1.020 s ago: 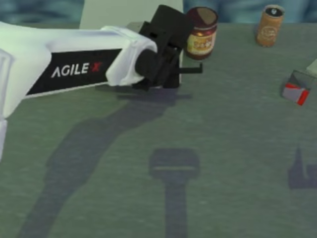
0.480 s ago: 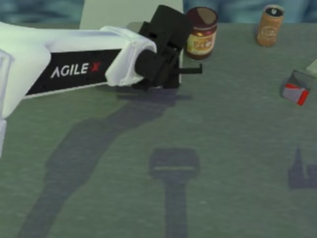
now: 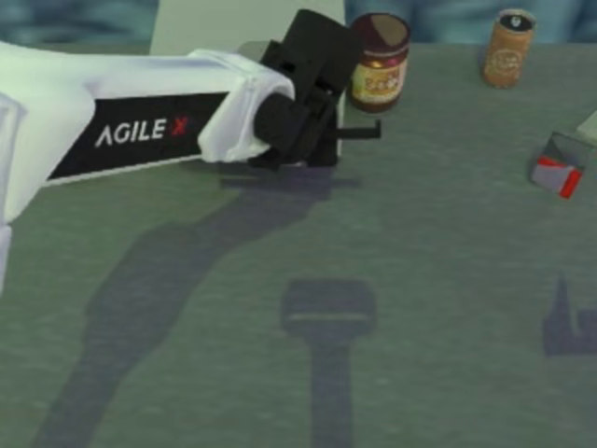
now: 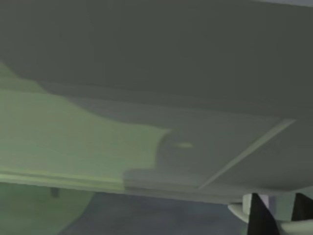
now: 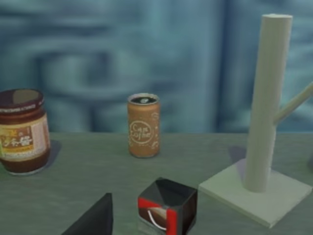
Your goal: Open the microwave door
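1. Almost nothing is moving since the earlier top views: the white left arm [image 3: 140,121] is creeping only a hair, its black left gripper [image 3: 312,93] holding the same spot at the microwave's front right corner. I judge the pull on the door is not yet starting, or is stalling.
2. The boxy light grey-white microwave [image 3: 224,23] is sitting at the far edge of the dark green desk [image 3: 420,280], left of centre, its front facing the near side and its long axis running left to right.
3. The flat silver-white framed microwave door [image 4: 146,127] is filling the left wrist view very close up; it looks closed, though I cannot be sure.
4. Whether the left jaws are apart or clamped, I cannot tell.
5. The right gripper is staying out of the top view, parked.
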